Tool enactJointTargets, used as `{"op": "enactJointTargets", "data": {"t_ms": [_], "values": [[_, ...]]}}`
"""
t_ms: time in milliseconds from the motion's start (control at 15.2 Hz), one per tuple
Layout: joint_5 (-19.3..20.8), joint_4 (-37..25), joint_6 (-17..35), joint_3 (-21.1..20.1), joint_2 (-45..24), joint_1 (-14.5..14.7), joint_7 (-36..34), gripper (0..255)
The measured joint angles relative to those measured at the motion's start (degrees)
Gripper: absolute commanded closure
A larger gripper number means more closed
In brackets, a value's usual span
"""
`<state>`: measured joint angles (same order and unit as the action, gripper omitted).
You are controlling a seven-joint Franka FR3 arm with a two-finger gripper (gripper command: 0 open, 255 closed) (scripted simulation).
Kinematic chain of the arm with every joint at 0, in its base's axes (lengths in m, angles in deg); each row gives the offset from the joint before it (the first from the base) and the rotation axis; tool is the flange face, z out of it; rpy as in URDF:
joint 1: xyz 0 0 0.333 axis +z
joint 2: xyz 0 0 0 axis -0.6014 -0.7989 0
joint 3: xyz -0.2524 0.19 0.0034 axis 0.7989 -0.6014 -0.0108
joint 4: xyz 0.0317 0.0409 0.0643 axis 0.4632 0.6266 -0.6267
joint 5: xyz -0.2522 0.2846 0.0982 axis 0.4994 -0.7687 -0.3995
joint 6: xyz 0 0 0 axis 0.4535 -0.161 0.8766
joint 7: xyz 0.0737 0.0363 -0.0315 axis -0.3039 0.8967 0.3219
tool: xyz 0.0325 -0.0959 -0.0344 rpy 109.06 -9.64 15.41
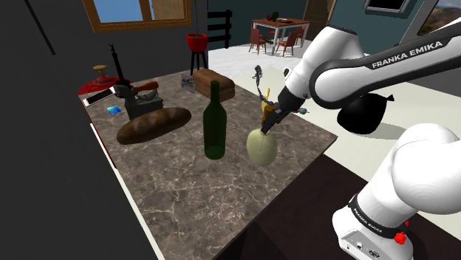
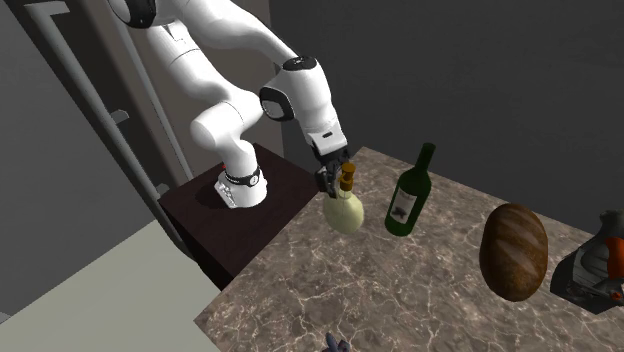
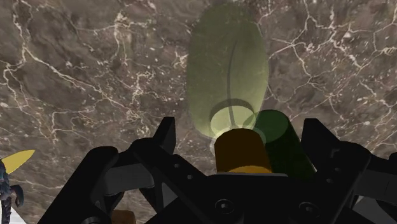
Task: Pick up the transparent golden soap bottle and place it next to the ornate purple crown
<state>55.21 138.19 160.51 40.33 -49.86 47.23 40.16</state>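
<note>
**Gripper spread around soap bottle's cap**

The soap bottle (image 1: 261, 148), pale yellow-green and see-through with a golden-brown cap (image 3: 242, 151), is seen at the marbled worktop's (image 1: 185, 199) edge on the stand's side. In the shoulder view it is tilted, its cap leaning toward 1 o'clock. Whether its base touches the worktop cannot be told.

The gripper (image 1: 271, 117) is placed at the cap. In the wrist view its fingers (image 3: 167, 133) are spread to either side of the cap with a gap on each side, so nothing is pinched.

In the shoulder view an upright green wine bottle (image 1: 214, 122) is found at 9 o'clock of the soap bottle, near but apart from it. A brown loaf (image 1: 154, 124) lies beyond the wine bottle, at its 9 o'clock. The crown (image 1: 258, 74), dark and ornate, is seen at 12 o'clock of the soap bottle, well apart from it, near the worktop's far edge. A brown box (image 1: 214, 83) is set at the crown's 9 o'clock.
</note>
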Motion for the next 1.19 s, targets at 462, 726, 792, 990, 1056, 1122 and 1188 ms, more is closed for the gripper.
{"op": "enactJointTargets", "data": {"t_ms": [462,726,792,990,1056,1122,1188], "values": [[-0.35,0.29,2.12,-0.03,-1.74,0.41,0.07,0],[-0.35,0.29,2.13,-0.03,-1.74,0.41,0.07,255],[-0.35,0.29,2.13,-0.03,-1.74,0.41,0.07,255],[-0.34,0.29,2.12,-0.03,-1.73,0.4,0.06,255],[-0.34,0.29,2.12,-0.04,-1.73,0.4,0.06,255],[-0.34,0.29,2.12,-0.04,-1.73,0.4,0.06,255],[-0.34,0.29,2.13,-0.03,-1.74,0.4,0.07,255]]}}
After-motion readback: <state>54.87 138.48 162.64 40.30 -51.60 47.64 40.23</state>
